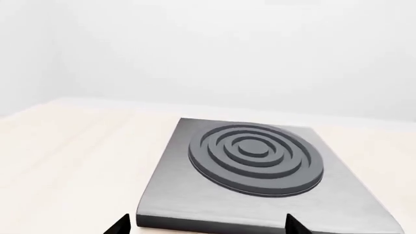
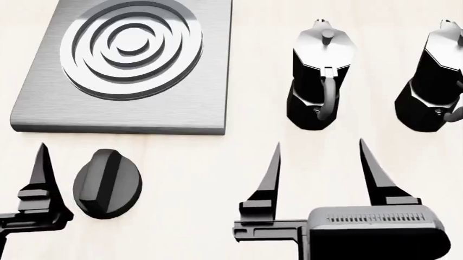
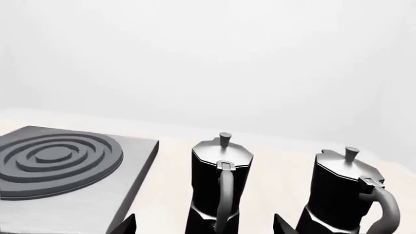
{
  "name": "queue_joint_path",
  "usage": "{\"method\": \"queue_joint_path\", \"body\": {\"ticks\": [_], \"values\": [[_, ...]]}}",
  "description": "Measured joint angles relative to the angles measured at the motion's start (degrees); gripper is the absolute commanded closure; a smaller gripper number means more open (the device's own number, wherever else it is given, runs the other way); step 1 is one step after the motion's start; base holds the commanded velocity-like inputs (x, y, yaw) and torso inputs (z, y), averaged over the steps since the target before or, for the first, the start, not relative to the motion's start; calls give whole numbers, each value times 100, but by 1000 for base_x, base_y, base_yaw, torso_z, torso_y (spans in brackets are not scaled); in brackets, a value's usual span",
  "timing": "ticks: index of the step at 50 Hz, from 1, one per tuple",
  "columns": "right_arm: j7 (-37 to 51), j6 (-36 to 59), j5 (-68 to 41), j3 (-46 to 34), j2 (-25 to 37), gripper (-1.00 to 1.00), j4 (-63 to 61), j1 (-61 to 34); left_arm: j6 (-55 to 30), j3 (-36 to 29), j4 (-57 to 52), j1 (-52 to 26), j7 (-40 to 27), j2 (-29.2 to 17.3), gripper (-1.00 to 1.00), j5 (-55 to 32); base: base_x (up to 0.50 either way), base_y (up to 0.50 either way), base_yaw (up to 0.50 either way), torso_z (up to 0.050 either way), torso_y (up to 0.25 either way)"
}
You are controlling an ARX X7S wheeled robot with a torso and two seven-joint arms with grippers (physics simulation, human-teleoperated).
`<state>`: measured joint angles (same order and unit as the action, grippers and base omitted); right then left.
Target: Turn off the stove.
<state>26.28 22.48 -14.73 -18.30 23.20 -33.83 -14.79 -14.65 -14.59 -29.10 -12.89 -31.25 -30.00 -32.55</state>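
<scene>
Sitting lower left in head view, knob [image 2: 107,184] just right of left end effector [image 2: 94,154]'s visible finger; ridge near-vertical; both end effectors open, empty.

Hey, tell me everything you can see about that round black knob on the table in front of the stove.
The knob is a round, glossy black dial with a raised ridge across its top, running nearly straight away from the robot with a slight tilt. It lies flat on the pale table, detached, just in front of the stove slab's near edge. One finger of the left end effector stands beside it, apart; nothing touches it. It shows only in the head view.
</scene>
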Motion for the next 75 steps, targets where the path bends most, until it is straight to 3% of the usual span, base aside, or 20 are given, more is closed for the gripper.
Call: {"method": "queue_joint_path", "body": {"ticks": [75], "values": [[112,458,-82,-8,167,-100,-564,-479,-382,230,-815,-391,-291,-202,-100,-600,0,0,0,0,0]]}}
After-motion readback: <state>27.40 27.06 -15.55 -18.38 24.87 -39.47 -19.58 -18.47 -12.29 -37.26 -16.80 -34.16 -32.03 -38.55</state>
